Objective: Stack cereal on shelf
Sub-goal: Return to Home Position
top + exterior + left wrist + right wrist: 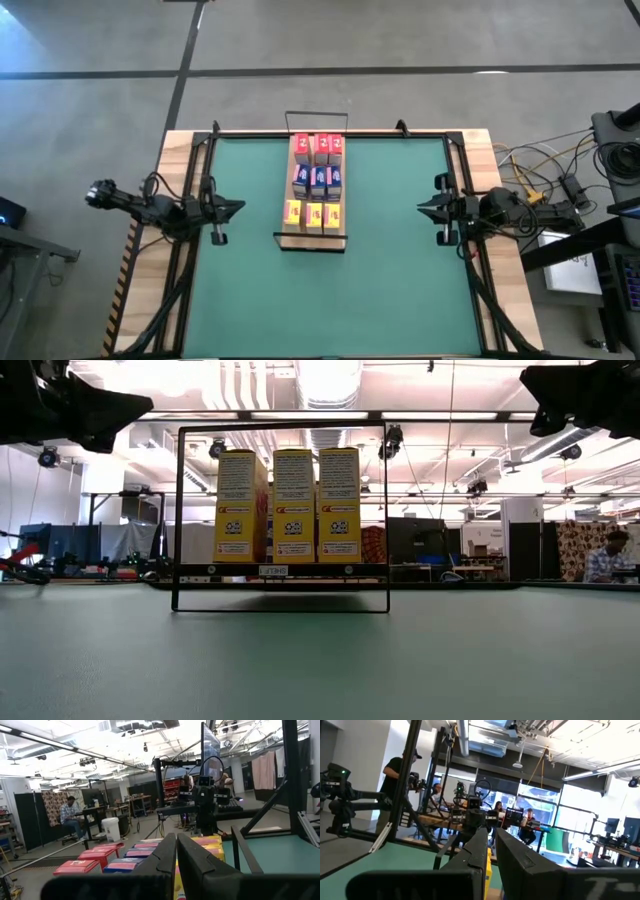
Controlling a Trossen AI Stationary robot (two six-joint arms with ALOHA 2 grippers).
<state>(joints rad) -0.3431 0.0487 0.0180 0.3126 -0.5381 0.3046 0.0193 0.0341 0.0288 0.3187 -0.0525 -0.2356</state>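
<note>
I'm looking down on a light-wood bench [480, 150] covered by a flat green mat [380, 280], standing on a grey concrete floor [400, 40] crossed by dark seams. A tangle of cables [535, 175] lies off the bench at 3 o'clock.

The long light-wood shelf [312, 235] sits mid-mat, a little toward 12 o'clock. It carries three red boxes [321, 148] of printed cardboard at its 12 o'clock end, three blue boxes [320, 180] in the middle and three yellow boxes [314, 213] at its 6 o'clock end.

My left claw [240, 208] hangs at 9 o'clock of the shelf, well apart from it. My right claw [420, 208] hangs at 3 o'clock, equally clear. Both have their fingers pressed together on nothing.

From bench height I get only the yellow boxes, upright and side by side inside the thin black wire frame [180, 510]; they hide the other rows. Behind them is a lit workshop, with a seated person [606, 555] at the far right.

The left wrist camera shows the box tops in all three colours, plus a person in a plaid shirt [67, 815] sitting near a white bin [111, 828]. The right wrist camera shows a standing person in dark clothes [397, 780] beyond the bench.
</note>
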